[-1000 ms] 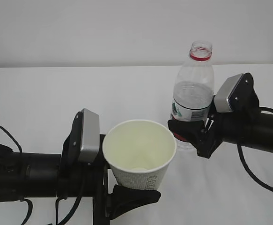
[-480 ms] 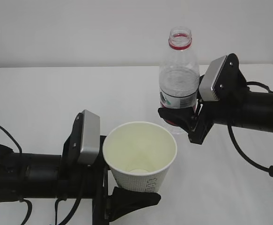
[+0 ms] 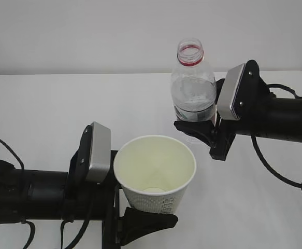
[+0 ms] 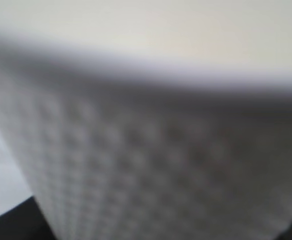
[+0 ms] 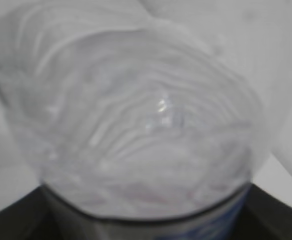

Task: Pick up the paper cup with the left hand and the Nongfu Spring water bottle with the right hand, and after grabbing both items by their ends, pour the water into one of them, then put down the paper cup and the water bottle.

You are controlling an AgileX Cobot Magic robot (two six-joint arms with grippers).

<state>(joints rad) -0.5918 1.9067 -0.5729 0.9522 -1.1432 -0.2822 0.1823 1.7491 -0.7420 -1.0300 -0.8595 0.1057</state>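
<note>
At lower left, low over the white table [image 3: 47, 104]: left hand [image 3: 140, 215] clenched round the base of the paper cup [image 3: 154, 171], mouth up and level — held ready as the receiver, judging by the task. No liquid visible inside; only the cream wall and pale bottom. Left wrist view filled with the cup's blurred dimpled side, so pressed very close to the camera.

Up and to the right, lifted clear of the table: right hand [image 3: 200, 132] grasping the Nongfu Spring water bottle [image 3: 193, 85] low on its body, near the bottom end, uncapped neck and red ring on top, near upright. Gripped low, probably so the neck swings free for tipping. Water [image 5: 151, 150] sitting at least halfway up the bottle, seen blurred in the right wrist view.

Bottle beyond and just right of the cup's far rim, apart, not touching. Open room all round — bare table behind and to both sides. Likely next: tilting the neck leftward over the rim, with the fingers kept off the cup's lip.
</note>
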